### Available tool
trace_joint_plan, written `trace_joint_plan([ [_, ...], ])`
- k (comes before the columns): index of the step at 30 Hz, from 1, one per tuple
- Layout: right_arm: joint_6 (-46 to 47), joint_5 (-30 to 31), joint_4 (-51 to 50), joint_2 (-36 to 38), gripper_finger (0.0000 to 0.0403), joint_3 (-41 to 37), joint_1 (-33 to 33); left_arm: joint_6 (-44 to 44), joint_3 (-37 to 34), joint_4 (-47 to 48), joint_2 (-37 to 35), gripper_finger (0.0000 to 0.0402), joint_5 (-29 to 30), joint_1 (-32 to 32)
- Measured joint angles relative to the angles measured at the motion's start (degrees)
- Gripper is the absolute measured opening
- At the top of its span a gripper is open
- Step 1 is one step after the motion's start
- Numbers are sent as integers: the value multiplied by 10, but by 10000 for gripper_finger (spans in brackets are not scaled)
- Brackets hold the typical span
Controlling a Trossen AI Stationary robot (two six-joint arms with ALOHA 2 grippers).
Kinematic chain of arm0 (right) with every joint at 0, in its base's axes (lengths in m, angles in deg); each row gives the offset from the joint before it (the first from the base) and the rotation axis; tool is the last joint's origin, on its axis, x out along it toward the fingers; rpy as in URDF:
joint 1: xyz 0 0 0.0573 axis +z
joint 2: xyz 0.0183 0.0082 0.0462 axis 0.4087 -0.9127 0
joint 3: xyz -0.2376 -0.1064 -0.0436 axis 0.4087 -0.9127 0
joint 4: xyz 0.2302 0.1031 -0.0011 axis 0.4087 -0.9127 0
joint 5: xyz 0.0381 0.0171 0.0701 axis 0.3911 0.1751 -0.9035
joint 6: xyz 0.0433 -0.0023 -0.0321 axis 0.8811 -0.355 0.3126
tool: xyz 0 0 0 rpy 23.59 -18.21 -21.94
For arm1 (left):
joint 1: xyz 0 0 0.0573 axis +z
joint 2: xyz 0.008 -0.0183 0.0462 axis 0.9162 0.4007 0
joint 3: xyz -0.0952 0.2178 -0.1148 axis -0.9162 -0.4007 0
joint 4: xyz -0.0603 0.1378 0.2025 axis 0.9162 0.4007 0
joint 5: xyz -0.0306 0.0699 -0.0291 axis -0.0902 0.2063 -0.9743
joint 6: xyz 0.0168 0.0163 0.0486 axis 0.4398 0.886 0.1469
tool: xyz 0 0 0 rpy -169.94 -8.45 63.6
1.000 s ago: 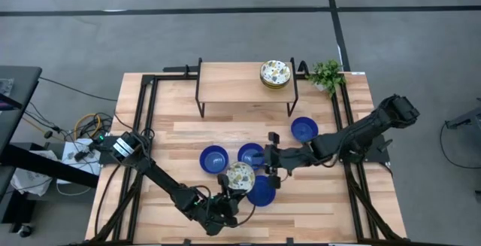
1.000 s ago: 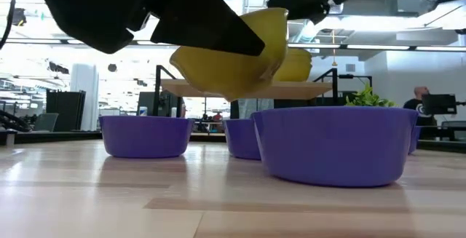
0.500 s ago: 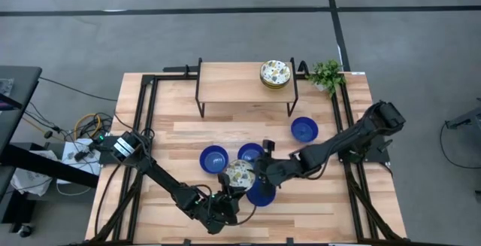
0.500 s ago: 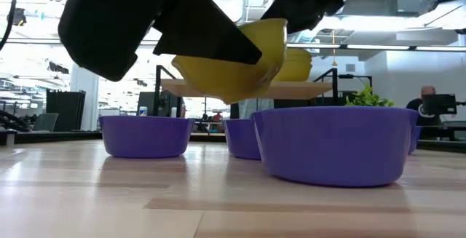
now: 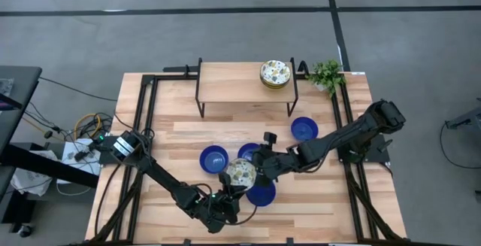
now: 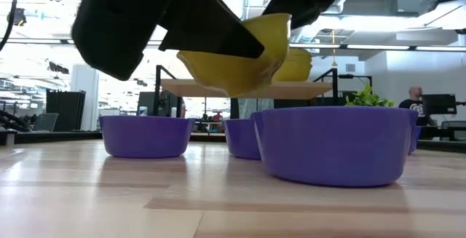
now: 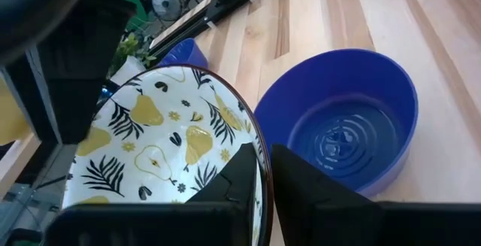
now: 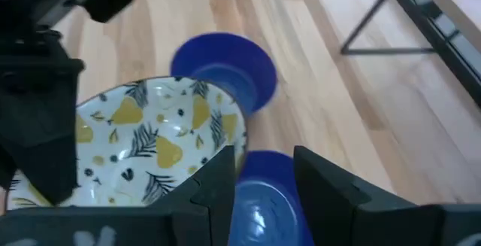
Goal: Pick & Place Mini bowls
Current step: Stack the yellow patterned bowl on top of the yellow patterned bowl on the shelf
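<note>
Four blue bowls sit on the tabletop (image 5: 188,122): one at left (image 5: 213,158), one mid-table (image 5: 250,153) partly under the arms, one nearest the front (image 5: 261,193), one at right (image 5: 304,129). The left pincer (image 5: 234,188) clamps the rim of a patterned bowl (image 5: 240,174), held aloft; the right pincer (image 5: 257,168) straddles its opposite rim, slightly parted. More patterned bowls form a stack (image 5: 275,74) on the raised shelf (image 5: 233,82), count unclear, beside a plant (image 5: 327,74).

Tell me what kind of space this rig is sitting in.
Probably a robotics lab or open industrial workspace: a bare grey floor around the wooden table, ceiling strip lights in a large hall, and a person at a monitor in the background.
</note>
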Motion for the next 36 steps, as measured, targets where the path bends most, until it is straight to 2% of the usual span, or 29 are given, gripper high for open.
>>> trace_joint_plan([
  [4,20,-38,-73,1,127,24,-12,8,0,1,-1,34,-2,0],
  [7,21,-98,-89,1,127,32,-23,19,0,0,-3,34,5,0],
  [10,21,-133,-94,1,127,42,-33,22,0,1,-3,33,6,0],
  [19,16,-135,-109,1,127,82,-52,23,0,1,-3,33,5,5],
  [26,22,-139,-113,1,127,86,-51,22,0,1,-3,33,3,5],
  [36,62,-189,-117,-3,127,86,-50,22,0,1,-3,33,3,7],
])
